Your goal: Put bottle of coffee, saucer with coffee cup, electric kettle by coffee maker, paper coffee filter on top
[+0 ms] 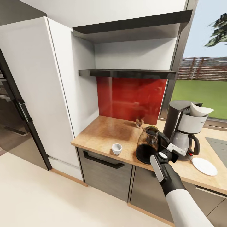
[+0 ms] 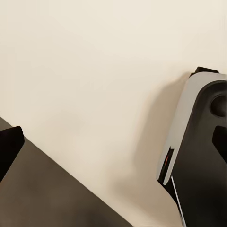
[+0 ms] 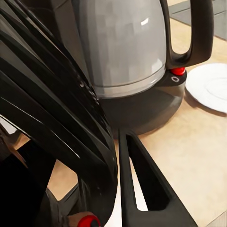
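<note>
The electric kettle (image 1: 147, 145) of dark glass is at the countertop's (image 1: 104, 132) front edge, just left of the coffee maker (image 1: 184, 126). My right gripper (image 1: 166, 146) is shut on its black handle (image 3: 56, 109). In the right wrist view one finger (image 3: 142, 189) lies beside that ribbed handle, with the coffee maker's carafe (image 3: 123, 42) close behind. A white paper coffee filter (image 1: 200, 110) sits on top of the coffee maker. The coffee cup (image 1: 117, 148) stands alone left of the kettle. The saucer (image 1: 204, 166) lies right of the coffee maker. A small dark thing (image 1: 139, 122) behind the kettle may be the bottle of coffee. The kitchen shelf (image 1: 126, 73) looks bare.
A red backsplash (image 1: 132, 96) runs behind the counter and a tall white cabinet (image 1: 41, 88) stands to the left. A grey hob (image 1: 219, 146) lies at the far right. The left wrist view looks down on beige floor (image 2: 94, 71) and my own body shell (image 2: 198, 151).
</note>
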Available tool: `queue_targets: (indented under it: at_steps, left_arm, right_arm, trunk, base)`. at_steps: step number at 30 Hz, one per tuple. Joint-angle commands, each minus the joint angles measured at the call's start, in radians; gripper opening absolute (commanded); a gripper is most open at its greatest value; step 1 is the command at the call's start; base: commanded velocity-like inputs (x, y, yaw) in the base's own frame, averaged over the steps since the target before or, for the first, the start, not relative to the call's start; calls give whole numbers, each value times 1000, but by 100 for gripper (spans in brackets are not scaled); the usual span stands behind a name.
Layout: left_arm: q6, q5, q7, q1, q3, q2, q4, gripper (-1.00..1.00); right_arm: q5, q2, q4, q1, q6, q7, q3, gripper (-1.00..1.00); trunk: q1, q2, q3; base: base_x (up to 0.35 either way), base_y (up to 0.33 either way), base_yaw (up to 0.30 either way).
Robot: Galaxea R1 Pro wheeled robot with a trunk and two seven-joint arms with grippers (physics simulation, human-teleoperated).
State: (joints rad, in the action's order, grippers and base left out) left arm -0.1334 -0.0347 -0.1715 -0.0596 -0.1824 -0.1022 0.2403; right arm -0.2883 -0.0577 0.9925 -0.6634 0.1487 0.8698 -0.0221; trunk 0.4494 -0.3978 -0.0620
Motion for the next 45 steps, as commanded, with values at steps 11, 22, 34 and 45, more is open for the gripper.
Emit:
queue_targets:
  at_steps: [11, 22, 34, 45]
  left_arm:
    - [-2, -4, -2, 0, 0, 0, 1, 100]
    - [-2, -4, -2, 0, 0, 0, 1, 100]
    - [-2, -4, -2, 0, 1, 0, 2, 100]
    - [-2, -4, -2, 0, 1, 0, 2, 100]
  right_arm:
    - [6, -1, 4, -1, 5, 7, -1, -100]
    - [8, -1, 6, -1, 8, 8, -1, -100]
    - [10, 1, 3, -1, 8, 8, -1, -100]
    - [9, 1, -27, -1, 7, 8, -1, -100]
  trunk:
    - [1, -2, -2]
    - [1, -2, -2]
    - [1, -2, -2]
    - [1, -2, -2]
  base:
    - [0, 0, 0]
    - [33, 0, -14]
    - [9, 0, -108]
    - [44, 0, -1]
